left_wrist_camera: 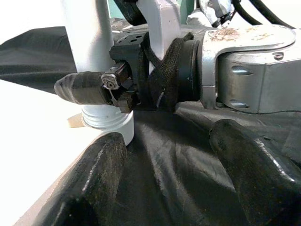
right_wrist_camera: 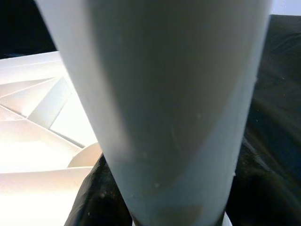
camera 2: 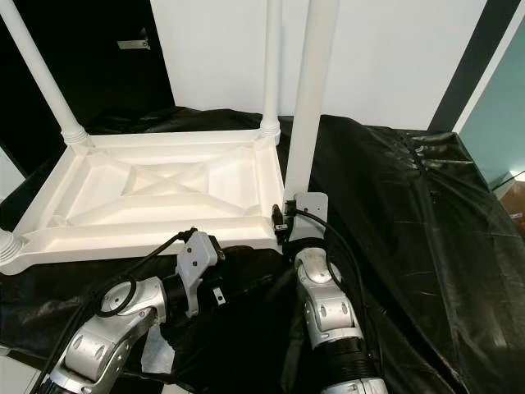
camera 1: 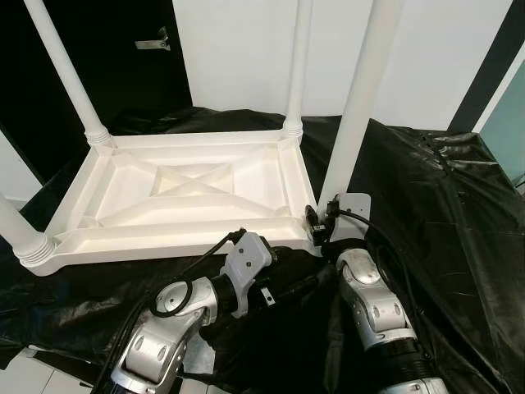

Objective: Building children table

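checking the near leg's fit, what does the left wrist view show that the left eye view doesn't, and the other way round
The left wrist view alone shows the near leg's ribbed collar seated at the tabletop's corner, with a taped finger of the right gripper against the leg, and the left gripper open above the black sheet.

The left eye view alone shows the whole upturned tabletop and its three other legs standing in their corners.

Both show the near leg, the right arm's wrist at its base, and the black sheet.

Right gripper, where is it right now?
In the left eye view the right gripper is at the upturned tabletop's near right corner, closed around the base of the white leg standing there.
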Robot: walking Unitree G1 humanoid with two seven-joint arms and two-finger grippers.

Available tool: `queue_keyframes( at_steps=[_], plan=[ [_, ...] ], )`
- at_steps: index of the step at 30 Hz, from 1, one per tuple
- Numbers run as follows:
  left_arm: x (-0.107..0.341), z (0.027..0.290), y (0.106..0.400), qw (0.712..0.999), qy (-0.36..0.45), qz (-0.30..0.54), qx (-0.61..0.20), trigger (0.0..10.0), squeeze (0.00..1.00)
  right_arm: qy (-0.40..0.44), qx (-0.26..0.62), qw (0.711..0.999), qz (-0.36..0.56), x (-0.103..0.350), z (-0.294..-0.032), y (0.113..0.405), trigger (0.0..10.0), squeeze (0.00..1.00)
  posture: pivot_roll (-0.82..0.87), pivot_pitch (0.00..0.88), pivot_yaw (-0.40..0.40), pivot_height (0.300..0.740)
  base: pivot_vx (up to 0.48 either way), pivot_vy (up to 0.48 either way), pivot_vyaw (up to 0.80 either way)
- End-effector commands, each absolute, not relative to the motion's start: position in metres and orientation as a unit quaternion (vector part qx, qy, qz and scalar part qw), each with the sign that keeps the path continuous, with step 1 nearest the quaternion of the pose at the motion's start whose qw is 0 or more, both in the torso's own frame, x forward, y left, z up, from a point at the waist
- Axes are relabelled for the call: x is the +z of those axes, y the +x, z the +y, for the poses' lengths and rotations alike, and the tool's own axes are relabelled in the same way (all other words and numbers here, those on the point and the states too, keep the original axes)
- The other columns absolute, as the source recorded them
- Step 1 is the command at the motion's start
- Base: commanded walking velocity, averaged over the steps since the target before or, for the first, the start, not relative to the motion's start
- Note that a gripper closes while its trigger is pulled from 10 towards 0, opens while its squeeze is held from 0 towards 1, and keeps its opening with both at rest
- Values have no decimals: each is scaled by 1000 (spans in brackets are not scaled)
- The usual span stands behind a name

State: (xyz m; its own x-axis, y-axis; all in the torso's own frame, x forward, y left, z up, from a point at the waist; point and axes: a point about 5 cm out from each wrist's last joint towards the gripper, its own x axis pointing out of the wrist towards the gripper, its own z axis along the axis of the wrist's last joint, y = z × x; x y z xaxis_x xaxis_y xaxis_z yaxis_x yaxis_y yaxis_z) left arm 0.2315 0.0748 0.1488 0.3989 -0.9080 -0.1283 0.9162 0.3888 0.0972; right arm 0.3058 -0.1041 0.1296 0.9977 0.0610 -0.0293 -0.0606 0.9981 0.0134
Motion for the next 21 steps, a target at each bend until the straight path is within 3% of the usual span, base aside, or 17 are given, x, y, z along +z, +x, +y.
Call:
queue_keyframes(
  at_steps=[1, 3, 4, 11, 12, 14, 19, 21],
  plan=[
    [149, 73, 230, 835, 78, 28, -545, 10000, 0, 18, 13, 998, 59, 113, -108, 300, 549, 0, -11, 0, -31, 740, 0, 0, 0],
    [149, 72, 230, 834, 78, 28, -545, 10000, 0, 18, 14, 998, 57, 114, -106, 300, 549, 0, -11, 0, -31, 740, 0, 0, 0],
    [149, 72, 230, 834, 79, 28, -545, 10000, 0, 14, 15, 998, 55, 115, -105, 299, 9765, 0, -8, 0, -31, 740, 0, 0, 0],
    [150, 73, 229, 835, 80, 28, -543, 10000, 0, 7, 5, 999, 36, 122, -112, 300, 10000, 0, -3, 0, -34, 740, 0, 0, 0],
    [150, 73, 229, 835, 80, 28, -543, 10000, 0, 8, 3, 999, 33, 122, -115, 300, 10000, 953, -2, 0, -37, 740, 0, 0, 0],
    [150, 72, 229, 836, 79, 28, -543, 10000, 0, 11, 12, 1000, 26, 124, -117, 301, 10000, 1000, 0, 0, -39, 740, 0, 0, 0],
    [150, 72, 228, 837, 78, 27, -542, 10000, 0, 9, 45, 999, 13, 127, -122, 300, 10000, 1000, 0, 0, -44, 740, 0, 0, 0],
    [149, 74, 227, 837, 77, 29, -541, 10000, 0, 2, 97, 995, 4, 130, -128, 299, 10000, 1000, -4, 0, -42, 740, 0, 0, 0]
  ],
)
